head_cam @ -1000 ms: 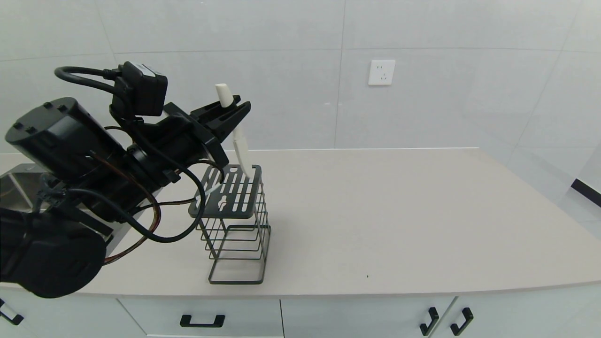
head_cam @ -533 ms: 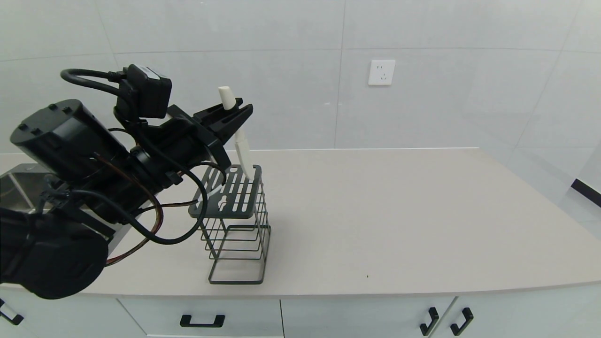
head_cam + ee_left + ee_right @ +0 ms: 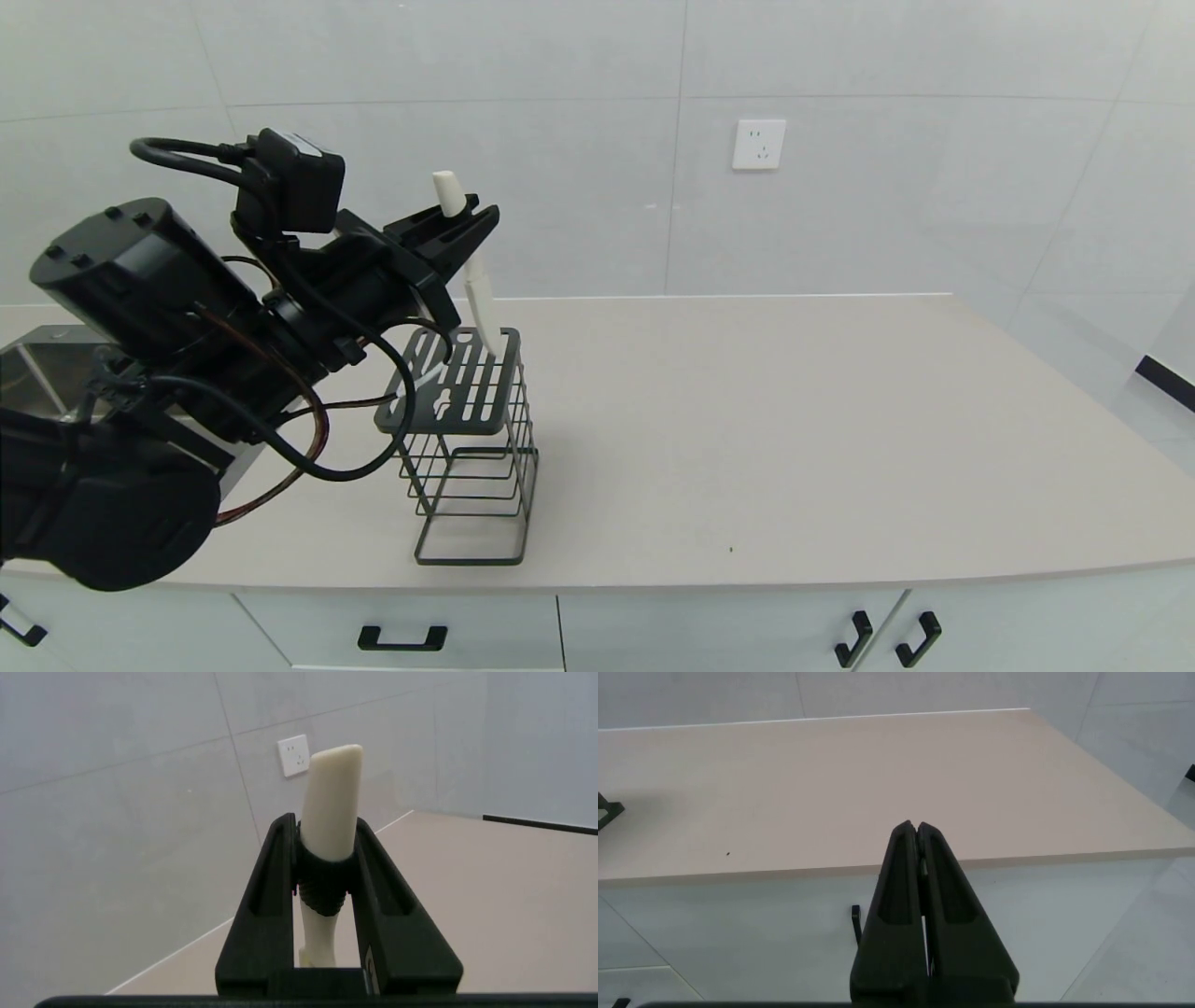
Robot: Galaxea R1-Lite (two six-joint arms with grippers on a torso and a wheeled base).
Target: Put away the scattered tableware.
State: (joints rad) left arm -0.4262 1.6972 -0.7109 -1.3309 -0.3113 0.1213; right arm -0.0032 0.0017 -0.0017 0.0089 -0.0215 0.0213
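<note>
Our left gripper [image 3: 457, 229] is clamped on a white utensil [image 3: 478, 289], the pads pinching its upper stem while the rounded handle end pokes out above the fingers; the left wrist view shows the same hold, with the left gripper [image 3: 327, 873] squeezing the white utensil [image 3: 332, 793] between both pads. The piece hangs nearly upright, leaning a little, and its lower tip comes down to about the slotted top of the black wire rack [image 3: 462, 383] near the far corner; we cannot tell whether the tip has entered a slot, only rests on the plate or is still in the air above it. The rack stands on the pale counter [image 3: 794, 420]. Our right gripper [image 3: 920, 835] sits with its fingers pressed together and empty, off the front edge of the counter [image 3: 831, 784]. We judge that we are in the insertion step: next we need to line the tip with a slot, lower straight down, then let go.
</note>
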